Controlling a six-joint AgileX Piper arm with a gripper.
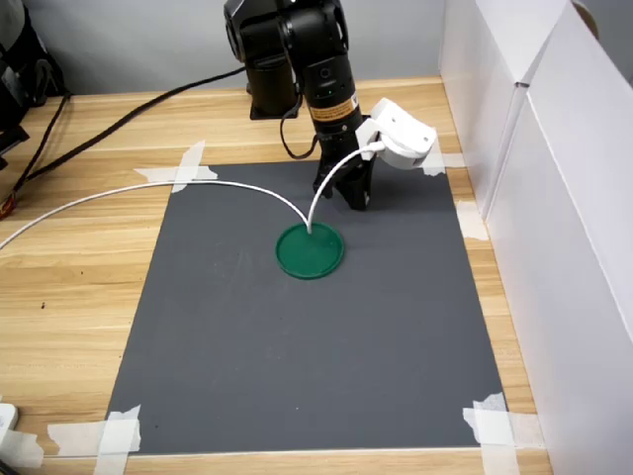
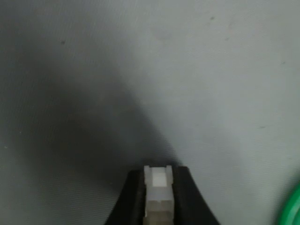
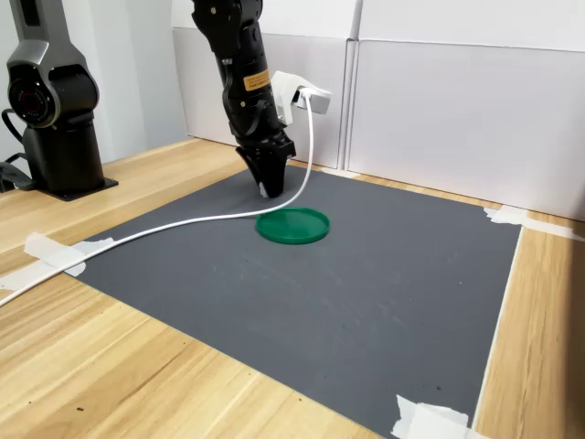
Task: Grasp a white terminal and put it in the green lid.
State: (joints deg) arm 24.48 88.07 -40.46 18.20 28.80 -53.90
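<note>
White terminal: the white terminal [image 2: 159, 192] sits pinched between the two dark fingers in the wrist view, its top end showing beyond the fingertips; too small to make out in either exterior view.
Jaws: closed down to the width of the piece, holding it on two opposite faces; nothing else is in the grip.
Gripper: the gripper [image 1: 356, 201] points down over the dark mat [image 1: 297, 336], above the surface and beside the lid rather than over it.
Green lid: the green lid [image 1: 311, 250] lies flat on the mat, empty as far as the views show; only a sliver of its rim [image 2: 291, 208] enters the wrist view.
Cable: the white cable [image 1: 198, 188] runs from the wrist camera, arcs down and lies across the lid's edge in the first exterior view.
Risk, release point: letting go from this position would, in my judgement, drop the piece on the mat outside the rim.
Risk, grip: the contact area looks small; a jolt in transit could twist or shed the piece.
Risk, cable: the trailing cable could drag the light lid off position as the arm moves.
Risk, bounce: a high drop could send the piece over the shallow rim.
</note>
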